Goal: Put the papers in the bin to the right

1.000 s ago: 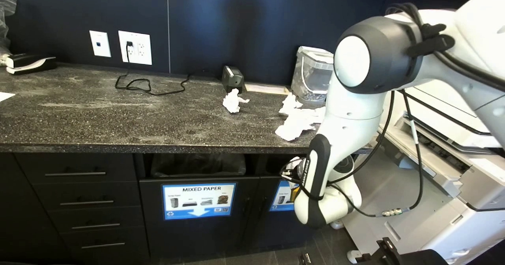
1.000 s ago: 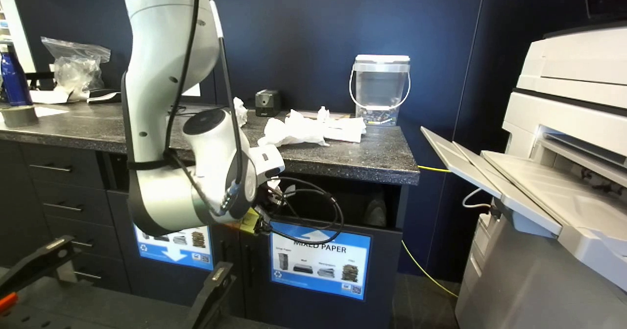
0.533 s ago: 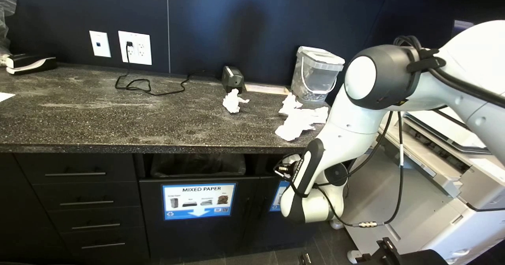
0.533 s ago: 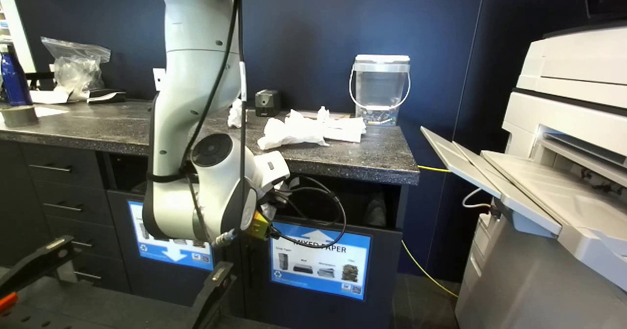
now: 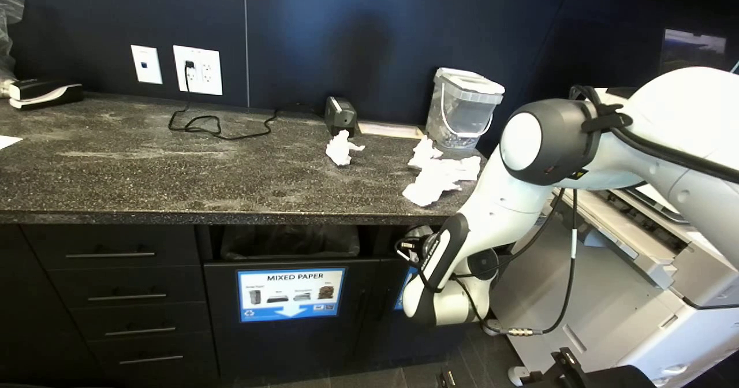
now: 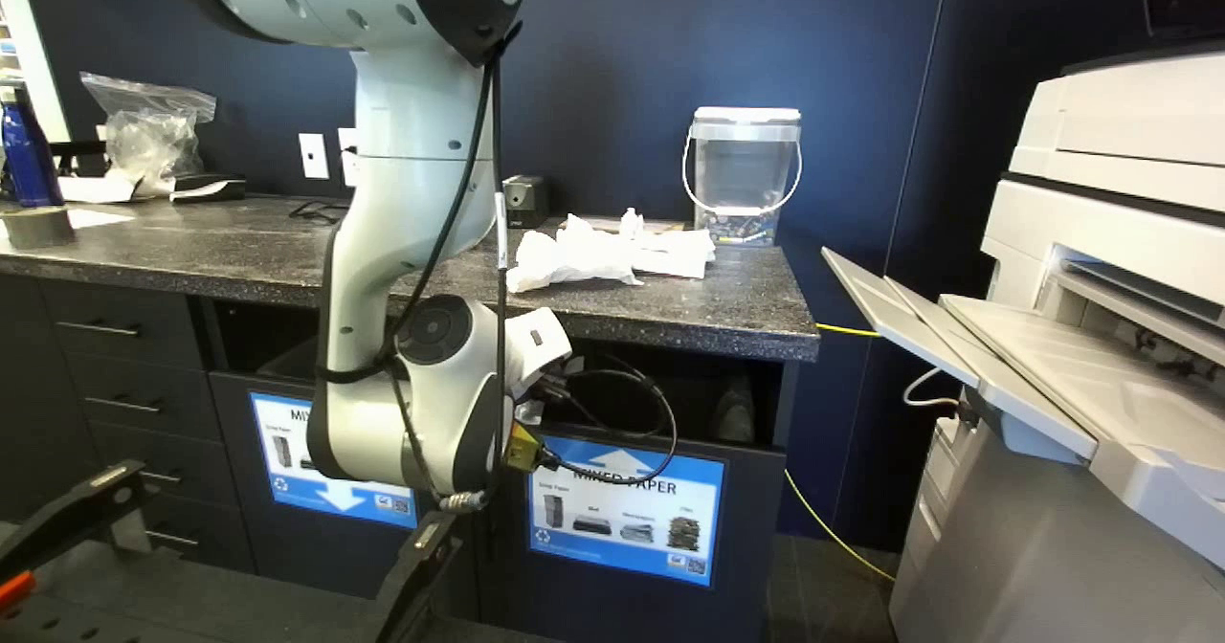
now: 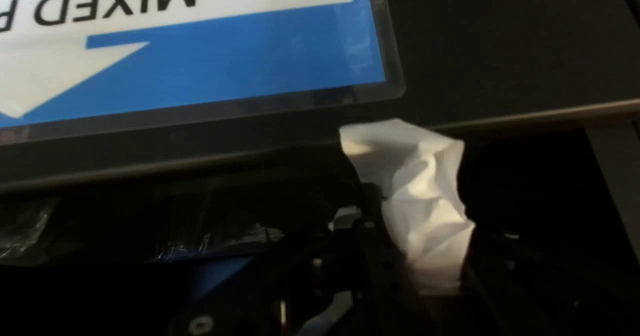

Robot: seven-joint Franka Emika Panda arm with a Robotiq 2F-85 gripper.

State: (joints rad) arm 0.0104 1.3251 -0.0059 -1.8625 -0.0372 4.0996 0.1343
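A crumpled paper wad is held in the gripper, whose jaws are drawn in close on either side of it; in the wrist view the wad is seen against the dark slot of the bin, with the slot's edge crossed by the wad's end; whether any of the paper lies inside cannot be told; the bin is set under the counter, towards its right end; its blue-and-white label is seen upside down from the wrist, with MIXED legible; the arm is bent low before the counter, and the gripper is largely hidden behind it in both exterior views; on the counter a lone wad is placed just in front of a small dark box-shaped device; a larger white clump of paper is spread near the counter's right end, in front of a clear pail with a white lid; a printer is stood beyond that end
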